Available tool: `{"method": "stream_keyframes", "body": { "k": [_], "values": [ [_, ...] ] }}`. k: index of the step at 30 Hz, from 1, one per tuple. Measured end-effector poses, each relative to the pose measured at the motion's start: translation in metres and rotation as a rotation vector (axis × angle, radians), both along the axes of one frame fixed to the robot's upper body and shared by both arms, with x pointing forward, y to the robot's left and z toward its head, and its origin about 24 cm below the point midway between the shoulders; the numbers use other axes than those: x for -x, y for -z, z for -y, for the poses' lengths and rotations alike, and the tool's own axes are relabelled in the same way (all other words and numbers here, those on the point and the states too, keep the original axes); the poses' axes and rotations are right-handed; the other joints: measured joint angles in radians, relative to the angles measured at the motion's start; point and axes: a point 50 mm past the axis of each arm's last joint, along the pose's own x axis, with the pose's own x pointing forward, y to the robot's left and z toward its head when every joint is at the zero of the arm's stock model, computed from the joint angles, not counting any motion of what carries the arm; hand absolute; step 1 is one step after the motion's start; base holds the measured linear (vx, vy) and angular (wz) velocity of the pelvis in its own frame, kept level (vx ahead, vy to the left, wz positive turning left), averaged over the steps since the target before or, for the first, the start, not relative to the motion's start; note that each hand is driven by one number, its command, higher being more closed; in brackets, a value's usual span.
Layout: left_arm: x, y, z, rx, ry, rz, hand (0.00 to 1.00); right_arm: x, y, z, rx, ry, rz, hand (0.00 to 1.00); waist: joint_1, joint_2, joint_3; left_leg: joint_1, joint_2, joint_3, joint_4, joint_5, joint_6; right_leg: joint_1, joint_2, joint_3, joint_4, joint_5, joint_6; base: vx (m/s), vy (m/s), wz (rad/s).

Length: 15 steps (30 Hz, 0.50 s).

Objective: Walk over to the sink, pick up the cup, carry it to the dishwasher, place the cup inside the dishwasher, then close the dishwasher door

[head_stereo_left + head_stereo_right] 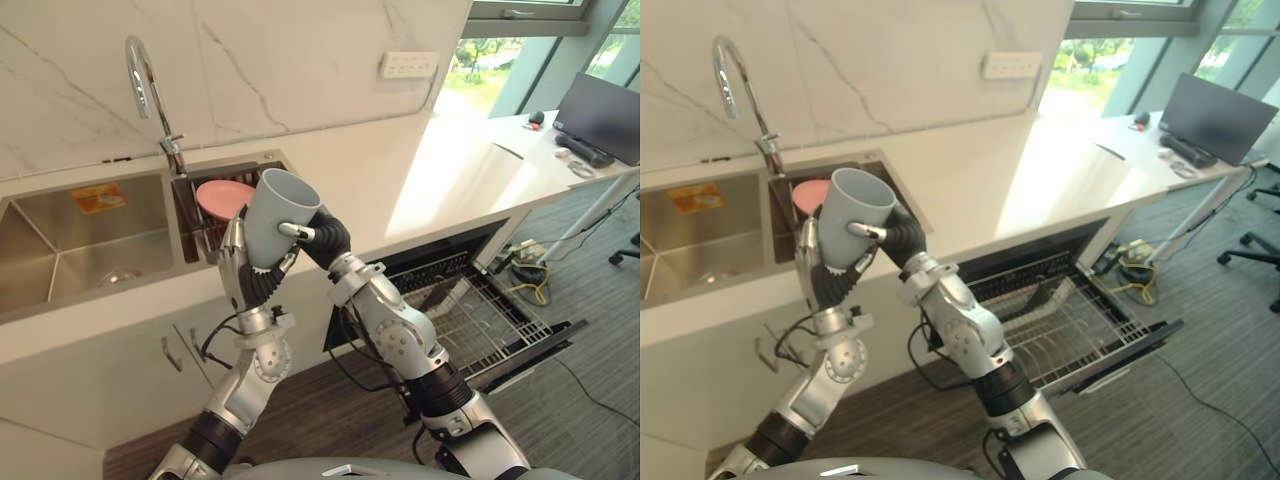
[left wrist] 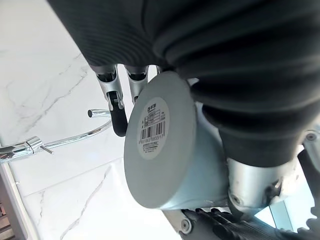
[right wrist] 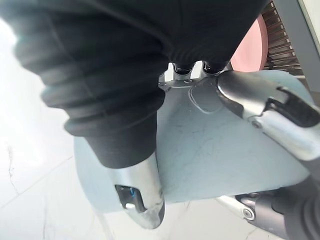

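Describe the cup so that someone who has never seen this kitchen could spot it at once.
Find the white counter with the steel sink and curved tap. In front of the sink, the left hand and the right hand clasp the cup between them in the air. It is plain grey-blue and tilted, unlike the pink plate standing in the rack behind it.

One grey cup point(image 1: 281, 212), one pink plate point(image 1: 221, 195), one faucet point(image 1: 173, 151), one dishwasher point(image 1: 542, 336) (with one rack point(image 1: 472, 310)), one monitor point(image 1: 603, 115).

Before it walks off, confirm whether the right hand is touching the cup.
Touching. The left eye view shows the right hand with fingers curled on the cup.
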Motion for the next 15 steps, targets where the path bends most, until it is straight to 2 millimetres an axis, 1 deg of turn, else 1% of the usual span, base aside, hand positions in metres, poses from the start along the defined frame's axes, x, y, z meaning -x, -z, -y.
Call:
{"method": "stream_keyframes", "body": {
  "k": [10, 15],
  "values": [
    [0.0001, -0.0006, -0.0010, 0.013, -0.001, -0.003, 1.00, -0.0014, -0.0035, -0.0019, 0.009, 0.014, 0.006, 1.00, 0.000, 0.000, 0.006, -0.002, 0.000, -0.001, 0.000, 0.000, 0.000, 0.000, -0.002, -0.001, 0.000, 0.000, 0.000, 0.00, 0.000, 0.00],
    [0.0004, -0.0034, -0.0020, 0.014, 0.000, 0.011, 1.00, -0.0005, -0.0058, -0.0039, -0.018, 0.013, 0.010, 1.00, 0.002, 0.000, 0.009, -0.002, 0.000, -0.002, 0.000, 0.000, 0.000, 0.000, -0.003, -0.002, 0.000, 0.000, 0.001, 0.00, 0.000, 0.00]
  ]
}}
